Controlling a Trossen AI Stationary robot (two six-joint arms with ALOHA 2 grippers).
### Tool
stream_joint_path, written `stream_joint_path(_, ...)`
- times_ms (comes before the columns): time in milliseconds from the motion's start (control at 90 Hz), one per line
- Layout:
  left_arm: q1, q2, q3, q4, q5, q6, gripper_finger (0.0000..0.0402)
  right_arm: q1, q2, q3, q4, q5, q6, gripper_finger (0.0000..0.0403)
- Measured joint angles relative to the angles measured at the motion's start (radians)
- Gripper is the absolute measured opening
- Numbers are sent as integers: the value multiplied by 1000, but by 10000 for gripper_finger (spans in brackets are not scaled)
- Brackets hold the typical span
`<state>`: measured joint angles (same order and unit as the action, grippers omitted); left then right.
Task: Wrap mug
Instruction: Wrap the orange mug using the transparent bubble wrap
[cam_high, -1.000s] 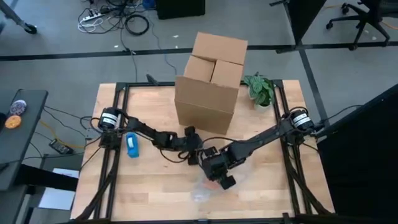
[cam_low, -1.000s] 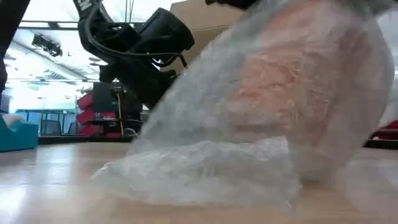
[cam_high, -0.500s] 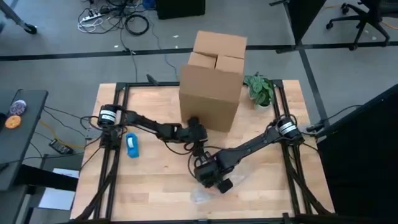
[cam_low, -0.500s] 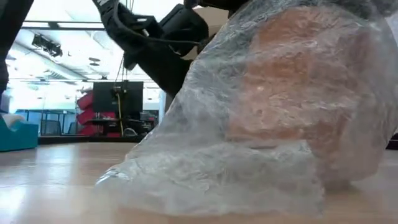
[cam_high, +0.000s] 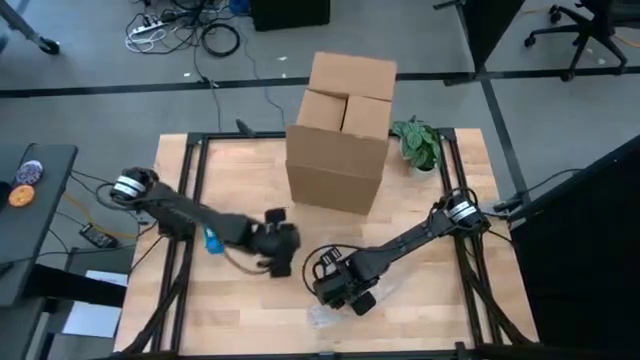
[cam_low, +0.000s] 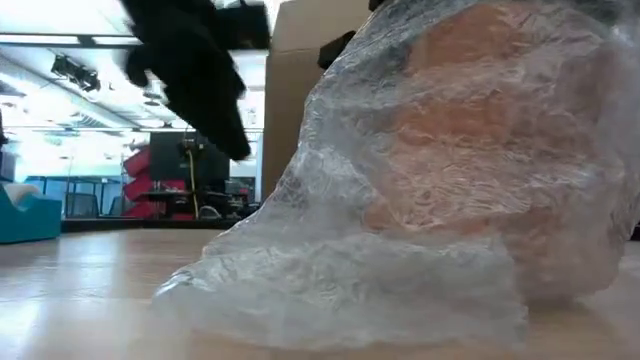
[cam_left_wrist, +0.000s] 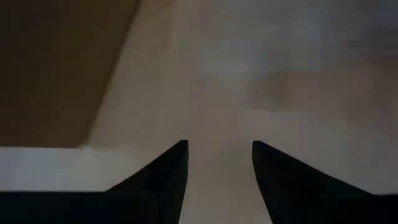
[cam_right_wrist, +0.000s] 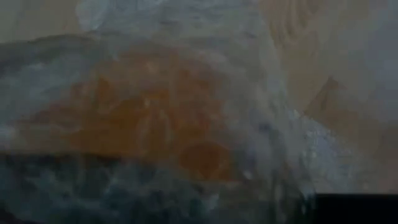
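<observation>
No legible text, labels, brands, numbers or signs in any view.

Inspected surfaces: the plain brown cardboard box (cam_high: 342, 134) shows bare faces with no print that can be made out; the small blue object (cam_high: 212, 236) on the light wooden worktop (cam_high: 250, 310) is too small to read; the clear bubble wrap (cam_low: 420, 200) carries no marking; the room behind, seen from the low view, shows no readable signage.

Blurred wrist views, bright backlit windows
</observation>
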<state>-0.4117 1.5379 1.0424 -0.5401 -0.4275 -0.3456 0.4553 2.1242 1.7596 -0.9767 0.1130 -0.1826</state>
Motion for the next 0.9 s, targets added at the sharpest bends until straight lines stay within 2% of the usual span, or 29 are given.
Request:
stream_joint_path(100,-139,-9,-1,96,-135,-55,162,0,11,2,18,-3,7,2)
stream_joint_path(267,-357,50,-84,449,-410,-130,162,-1,41,8,39,-15,28,2)
stream_joint_path(456,-473,185,-99,709,-579,-148,162,-1,69,14,57,-15,37,10)
stream_joint_path(578,-464,272,-98,930,-599,-52,162,-2,79,48,29,-29,39,22)
stream_joint_path(678,-426,326,-77,1055,-570,72,162,-8,82,75,13,-42,26,43)
stream_joint_path(789,-391,341,-20,1074,-517,204,162,-6,85,83,-1,-58,4,82)
stream_joint_path(900,-382,343,24,1046,-456,263,162,-3,86,84,-6,-65,12,134)
